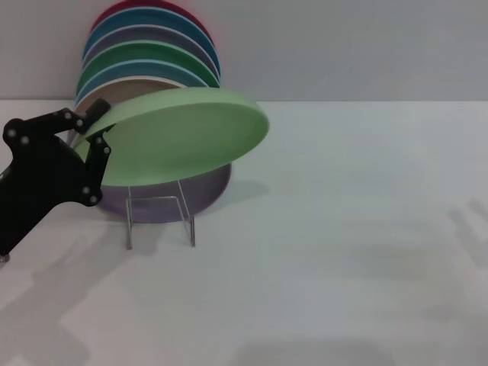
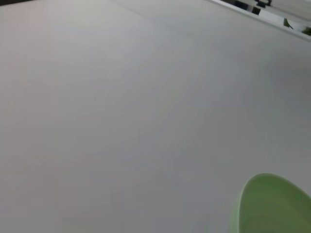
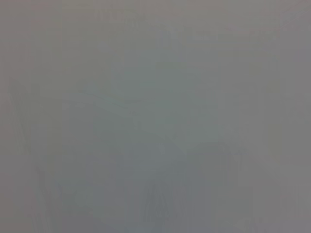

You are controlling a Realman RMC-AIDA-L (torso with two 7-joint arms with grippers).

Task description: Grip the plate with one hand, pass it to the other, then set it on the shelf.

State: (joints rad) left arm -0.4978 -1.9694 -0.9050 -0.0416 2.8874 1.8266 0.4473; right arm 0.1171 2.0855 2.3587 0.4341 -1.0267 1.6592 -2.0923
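Note:
The pale mint-green plate (image 1: pixel 183 133) hangs tilted, nearly flat, in the air just above the front of the shelf (image 1: pixel 128 225), a metal wire rack with a thin front frame. My left gripper (image 1: pixel 99 130) comes in from the left and is shut on the plate's left rim. A piece of the plate's rim also shows in the left wrist view (image 2: pixel 277 206). My right gripper is not in view; the right wrist view shows only a plain grey blur.
The rack holds a row of upright plates (image 1: pixel 149 57) in red, blue, lilac, darker green and tan, leaning toward the back wall. A lilac plate (image 1: pixel 207 187) stands in front, under the held plate. White tabletop (image 1: pixel 343 252) spreads to the right and front.

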